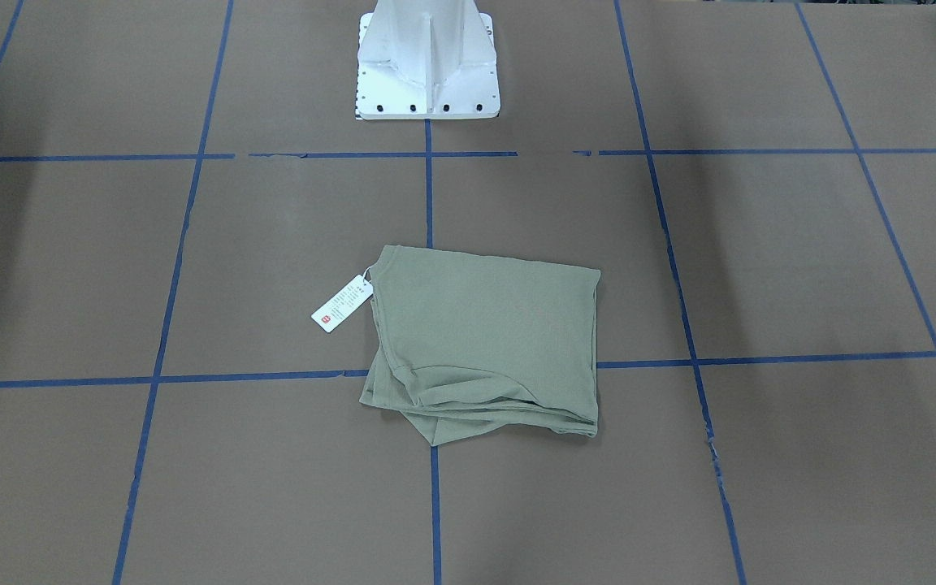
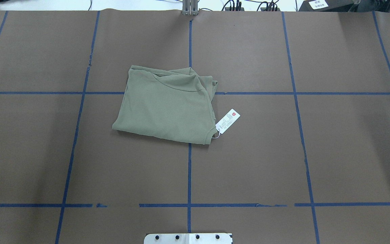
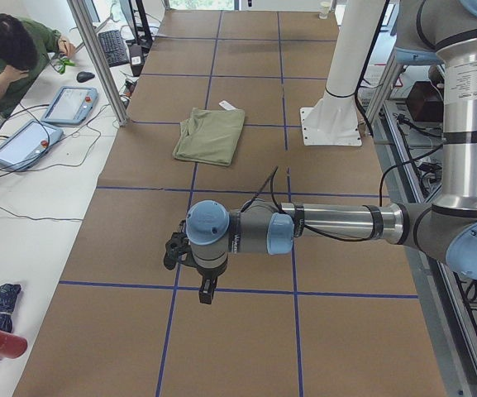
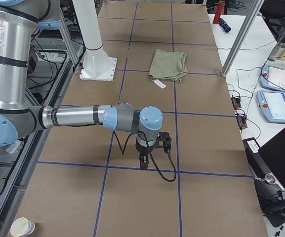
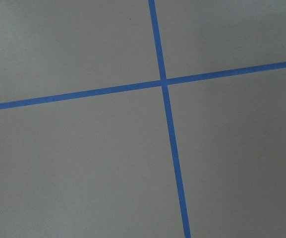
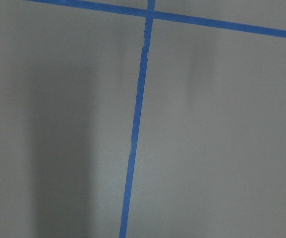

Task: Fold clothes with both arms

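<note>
The shirt (image 2: 164, 106) lies folded into a rough rectangle, flat on the table (image 2: 333, 152), straight out in front of the pedestal (image 1: 427, 65) and apart from it, across a crossing of blue tape (image 2: 189, 176). Its tag (image 2: 228, 121) lies on the table at the shirt's corner nearest the pedestal, on the robot's right. The left gripper (image 3: 207, 291) hangs pointing down over the table well off to the pedestal's left, the right gripper (image 4: 143, 162) likewise well off to its right, neither holding anything; how wide their jaws stand, I cannot tell.
</note>
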Controlling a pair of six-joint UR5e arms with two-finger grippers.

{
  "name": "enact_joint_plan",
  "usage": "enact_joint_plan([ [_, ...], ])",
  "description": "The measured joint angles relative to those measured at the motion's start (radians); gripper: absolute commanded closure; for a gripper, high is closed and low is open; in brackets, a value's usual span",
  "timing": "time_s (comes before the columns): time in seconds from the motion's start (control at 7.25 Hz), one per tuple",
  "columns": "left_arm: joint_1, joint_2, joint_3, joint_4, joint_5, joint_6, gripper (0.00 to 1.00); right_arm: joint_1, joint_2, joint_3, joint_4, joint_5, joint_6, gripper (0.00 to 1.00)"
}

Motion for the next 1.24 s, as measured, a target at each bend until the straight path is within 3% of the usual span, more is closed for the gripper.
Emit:
enact_joint_plan([
  [1.24, 0.000, -0.008, -0.020, -0.002, 0.000, -0.001, 0.00, 0.000, 0.003, 0.018, 0.001, 0.000, 0.031, 0.00],
])
